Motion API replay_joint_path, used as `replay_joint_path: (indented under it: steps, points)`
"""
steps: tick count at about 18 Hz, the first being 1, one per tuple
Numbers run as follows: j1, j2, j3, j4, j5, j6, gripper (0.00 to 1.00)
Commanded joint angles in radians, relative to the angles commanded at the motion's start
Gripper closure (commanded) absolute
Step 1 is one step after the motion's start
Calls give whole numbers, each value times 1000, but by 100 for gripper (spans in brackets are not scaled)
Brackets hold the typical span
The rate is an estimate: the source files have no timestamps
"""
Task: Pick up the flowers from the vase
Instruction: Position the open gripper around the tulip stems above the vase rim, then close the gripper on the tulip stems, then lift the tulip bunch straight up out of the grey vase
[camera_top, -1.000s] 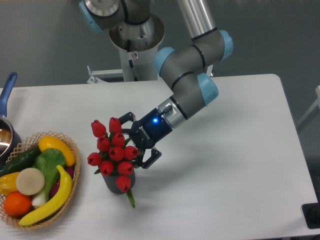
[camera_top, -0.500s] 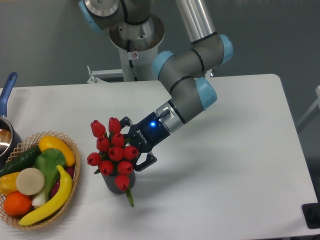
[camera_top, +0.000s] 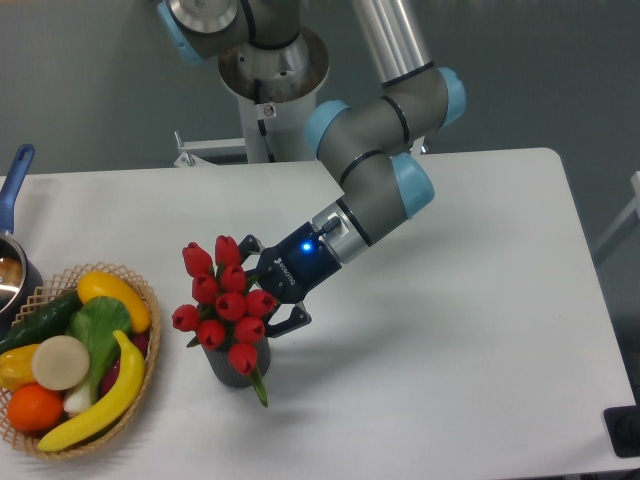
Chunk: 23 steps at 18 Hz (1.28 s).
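A: Where's the bunch?
B: flowers (camera_top: 225, 303) sit in the vase (camera_top: 235, 366), front-left part of the table (camera_top: 470, 330). Vase is upright, touching the table; only its lower wall shows under the buds.

A: Orientation?
B: Long axis runs roughly up out of the vase mouth, tilted toward the back-left. Buds fan from just above the rim up to the top two near the gripper (camera_top: 262, 292). One green leaf (camera_top: 260, 388) hangs down over the vase's right side, tip on or close to the table.

A: Gripper state?
B: Comes in from the right, arm (camera_top: 375, 175) slanting down from the base at the back. One finger shows above the bunch's right edge, the other below it near the vase rim, so the fingers are spread around the right side of the bunch. Can't tell if the pads touch the stems; buds hide the contact. Blue light lit on the wrist.

A: Anything around it?
B: Basket (camera_top: 140, 340) just left of the vase, apart from it, holding a banana (camera_top: 110, 395), orange (camera_top: 35, 407), cucumber (camera_top: 40, 320) and other produce. Pan (camera_top: 12, 215) with a blue handle at the far left edge. Right half of the table has only the arm over it. Between gripper and stems, only the buds themselves.
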Motion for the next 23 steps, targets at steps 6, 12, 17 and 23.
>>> replay_joint_path:
  steps: [6,12,17,23]
  points:
    - [0,14,0,0,-2,-47,45]
    - [-3,66,6,2,-29,-124,45]
    - [-3,95,18,0,-52,-156,45]
    - [-3,112,63,0,-52,-216,45]
